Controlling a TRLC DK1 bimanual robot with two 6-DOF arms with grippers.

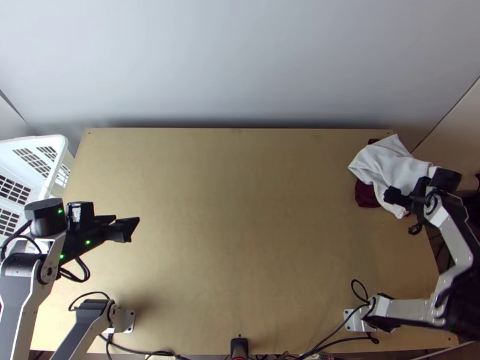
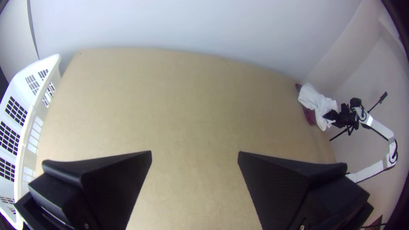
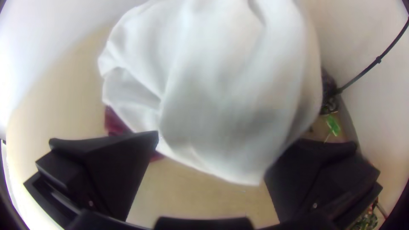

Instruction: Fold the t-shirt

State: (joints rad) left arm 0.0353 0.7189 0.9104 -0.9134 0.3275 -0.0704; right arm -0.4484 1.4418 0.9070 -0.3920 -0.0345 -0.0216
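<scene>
Though bent, right arm near cloth.

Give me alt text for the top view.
White cloth lies bunched over dark red cloth at the table's far right corner, the right end effector at its near side. The left end effector hovers near the white basket on the left.

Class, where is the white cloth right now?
In the top view, the white cloth lies bunched at the far right corner of the table, partly over a dark red cloth, with the right gripper at its near side.
</scene>
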